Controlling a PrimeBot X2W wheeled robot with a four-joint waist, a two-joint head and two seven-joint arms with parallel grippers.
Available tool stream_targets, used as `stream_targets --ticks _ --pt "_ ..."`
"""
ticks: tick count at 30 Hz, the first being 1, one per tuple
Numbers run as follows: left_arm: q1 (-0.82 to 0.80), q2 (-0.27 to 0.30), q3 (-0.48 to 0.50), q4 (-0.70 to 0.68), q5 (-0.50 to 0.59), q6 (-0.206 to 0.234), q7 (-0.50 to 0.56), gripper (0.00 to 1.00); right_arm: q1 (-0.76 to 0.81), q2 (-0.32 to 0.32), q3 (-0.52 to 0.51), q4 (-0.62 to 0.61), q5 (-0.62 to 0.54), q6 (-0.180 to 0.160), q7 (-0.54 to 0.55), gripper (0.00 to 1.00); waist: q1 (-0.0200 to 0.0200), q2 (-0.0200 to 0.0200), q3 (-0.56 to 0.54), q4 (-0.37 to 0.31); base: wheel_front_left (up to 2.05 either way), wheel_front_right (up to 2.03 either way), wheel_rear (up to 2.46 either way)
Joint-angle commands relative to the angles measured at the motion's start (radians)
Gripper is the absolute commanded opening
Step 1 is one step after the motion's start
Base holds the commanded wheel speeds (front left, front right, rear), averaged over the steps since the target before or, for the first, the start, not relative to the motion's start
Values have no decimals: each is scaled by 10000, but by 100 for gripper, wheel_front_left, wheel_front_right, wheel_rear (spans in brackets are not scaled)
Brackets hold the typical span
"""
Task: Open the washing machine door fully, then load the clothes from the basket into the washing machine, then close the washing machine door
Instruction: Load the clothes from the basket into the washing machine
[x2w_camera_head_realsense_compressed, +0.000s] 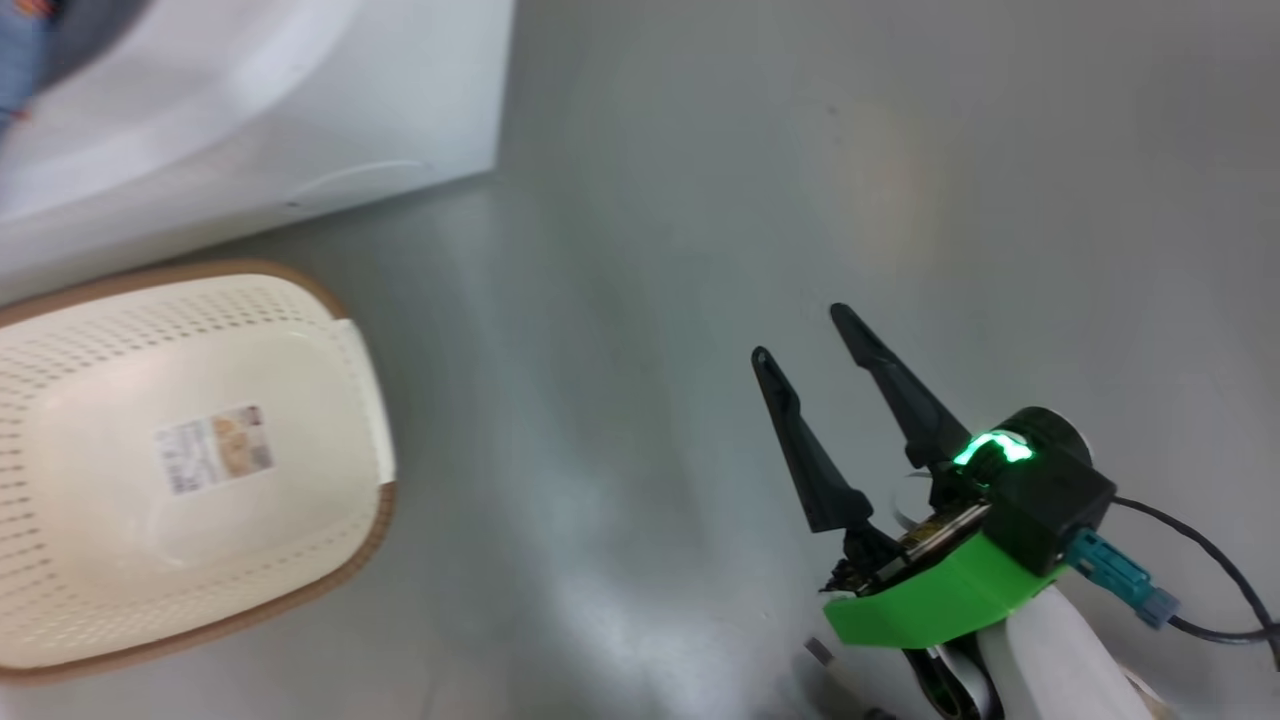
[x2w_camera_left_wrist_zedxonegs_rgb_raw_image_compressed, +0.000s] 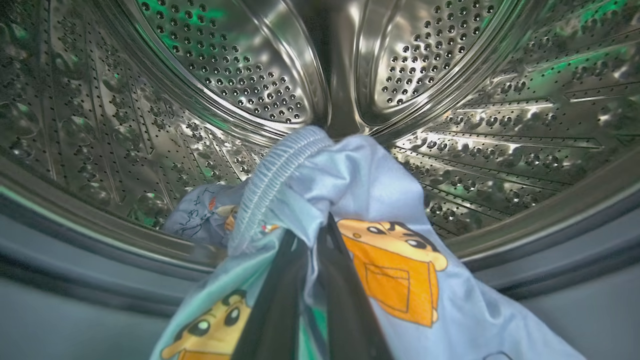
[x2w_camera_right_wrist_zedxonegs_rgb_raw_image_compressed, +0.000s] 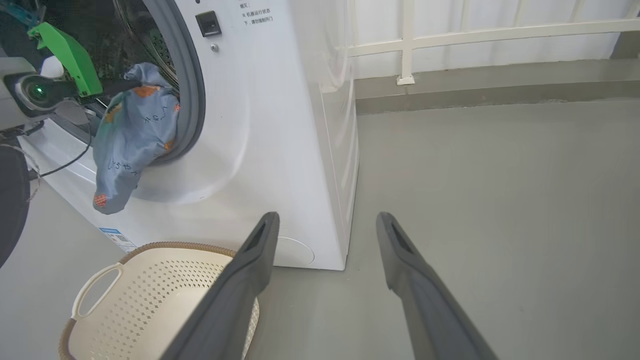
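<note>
Inside the washing machine (x2w_camera_right_wrist_zedxonegs_rgb_raw_image_compressed: 260, 125), my left gripper (x2w_camera_left_wrist_zedxonegs_rgb_raw_image_compressed: 320, 227) is shut on the clothes (x2w_camera_left_wrist_zedxonegs_rgb_raw_image_compressed: 370, 190), a light blue garment with orange cartoon figures, at the mouth of the steel drum (x2w_camera_left_wrist_zedxonegs_rgb_raw_image_compressed: 240, 65). In the right wrist view the clothes (x2w_camera_right_wrist_zedxonegs_rgb_raw_image_compressed: 132, 130) hang from the opening over the grey seal, below my left arm's green wrist piece (x2w_camera_right_wrist_zedxonegs_rgb_raw_image_compressed: 65, 55). The cream basket (x2w_camera_head_realsense_compressed: 190, 470) sits on the floor before the machine, its labelled base bare. My right gripper (x2w_camera_head_realsense_compressed: 800, 333) is open over the floor, to the right of the basket (x2w_camera_right_wrist_zedxonegs_rgb_raw_image_compressed: 150, 300). A dark rounded edge (x2w_camera_right_wrist_zedxonegs_rgb_raw_image_compressed: 10, 200) may be the washing machine door.
Grey floor (x2w_camera_head_realsense_compressed: 700, 200) stretches to the right of the machine. A white railing (x2w_camera_right_wrist_zedxonegs_rgb_raw_image_compressed: 450, 35) and a low kerb run along the back. A second piece of light blue fabric (x2w_camera_left_wrist_zedxonegs_rgb_raw_image_compressed: 200, 215) lies lower in the drum. A cable (x2w_camera_head_realsense_compressed: 1200, 560) trails from my right wrist.
</note>
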Motion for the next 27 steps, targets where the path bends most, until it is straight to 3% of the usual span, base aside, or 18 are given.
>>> stream_targets --ticks 1,7,10,19,22,27 --pt "-329 712 241 -211 83 -30 135 0 0 35 268 -140 80 62 -98 100 0 0 539 -555 0 0 0" --pt "-1184 1463 147 -211 268 -10 1094 0 -158 80 471 185 281 62 -202 100 0 0 869 -926 0 0 0" --pt "-1629 1623 39 -388 499 133 1009 0 -227 97 537 254 330 62 -224 100 0 0 1020 -999 0 0 0" --pt "-3353 1971 -357 -499 1490 458 -1080 0 -456 131 690 295 441 62 -242 100 0 0 1332 -1064 0 0 0" --pt "-4119 1951 -530 -349 1829 525 -2304 0 -520 141 737 282 483 62 -243 100 0 0 1438 -1050 0 0 0" --pt "-4622 1775 -604 29 1903 566 -3148 0 -574 147 718 269 503 62 -243 100 0 0 1529 -997 0 0 0"
